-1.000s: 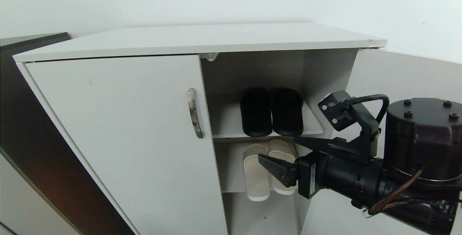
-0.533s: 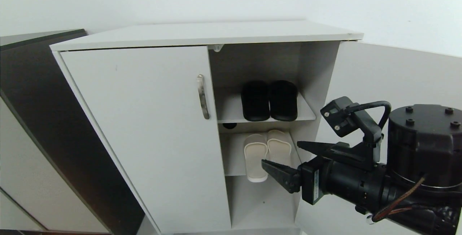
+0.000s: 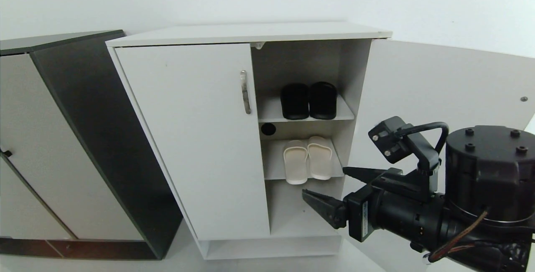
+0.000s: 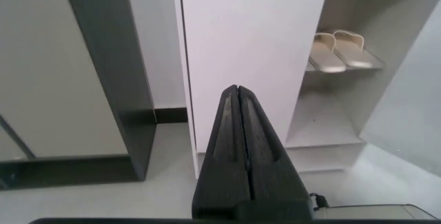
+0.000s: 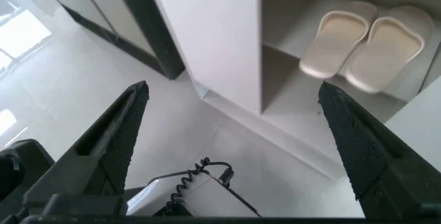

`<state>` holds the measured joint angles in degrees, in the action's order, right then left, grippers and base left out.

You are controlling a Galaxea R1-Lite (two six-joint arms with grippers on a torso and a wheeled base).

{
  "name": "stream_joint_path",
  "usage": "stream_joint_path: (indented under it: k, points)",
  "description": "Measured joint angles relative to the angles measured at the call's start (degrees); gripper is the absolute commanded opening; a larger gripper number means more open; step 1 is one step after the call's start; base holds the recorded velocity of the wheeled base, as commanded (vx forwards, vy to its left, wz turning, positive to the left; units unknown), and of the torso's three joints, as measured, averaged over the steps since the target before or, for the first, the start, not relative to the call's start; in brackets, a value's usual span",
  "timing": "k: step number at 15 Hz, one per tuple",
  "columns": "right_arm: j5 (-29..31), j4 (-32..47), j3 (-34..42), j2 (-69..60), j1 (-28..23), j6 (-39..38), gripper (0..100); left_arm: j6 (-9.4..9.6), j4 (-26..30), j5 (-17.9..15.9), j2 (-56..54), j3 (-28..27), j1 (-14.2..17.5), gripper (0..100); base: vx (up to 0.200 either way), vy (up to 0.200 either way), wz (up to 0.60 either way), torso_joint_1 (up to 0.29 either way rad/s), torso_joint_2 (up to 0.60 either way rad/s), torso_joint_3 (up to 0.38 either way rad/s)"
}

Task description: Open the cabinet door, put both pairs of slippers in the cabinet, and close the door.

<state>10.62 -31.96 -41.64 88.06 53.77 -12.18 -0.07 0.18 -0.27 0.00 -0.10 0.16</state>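
Observation:
The white cabinet point(image 3: 200, 138) has its right door point(image 3: 439, 96) swung wide and its left door shut. A black pair of slippers point(image 3: 308, 100) rests on the upper shelf. A cream pair of slippers point(image 3: 307, 162) point(image 5: 365, 41) point(image 4: 342, 49) lies on the middle shelf. My right gripper point(image 3: 330, 190) point(image 5: 234, 134) hangs open and empty in front of the cabinet's lower opening, a short way back from it. My left gripper point(image 4: 238, 114) is shut with nothing in it, facing the closed left door from some distance.
A darker cabinet point(image 3: 62, 138) stands beside the white one on the left. A silver handle point(image 3: 245, 92) is on the closed left door. The bottom compartment point(image 3: 292, 215) holds nothing. Pale floor lies in front.
The whole head view has drawn back from the cabinet, so more of the neighbouring cabinet and floor shows. My right gripper stays open, now farther from the shelves.

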Motion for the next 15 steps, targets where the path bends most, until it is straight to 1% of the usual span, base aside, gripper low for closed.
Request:
stream_joint_path:
  k: [3,10,11,15]
  points:
    - [0.2,0.0,0.1,0.3,0.0,0.0,100,0.05,0.0,0.0,0.0,0.0,0.0,0,-0.200,0.000,0.00,0.006,0.01,0.002]
    - [0.2,-0.1,0.5,1.0,-0.1,0.0,100,0.07,0.0,0.0,0.0,0.0,0.0,0,0.000,0.000,0.00,0.000,0.00,0.000]
    - [0.2,-0.1,0.7,1.1,0.0,0.0,0,0.05,0.0,0.0,0.0,0.0,0.0,0,0.000,0.000,0.00,0.000,0.00,0.000]
    - [-0.4,0.0,1.9,1.0,-0.3,0.1,0,0.07,0.0,0.0,0.0,0.0,0.0,0,0.000,0.000,0.00,0.000,0.00,0.000]
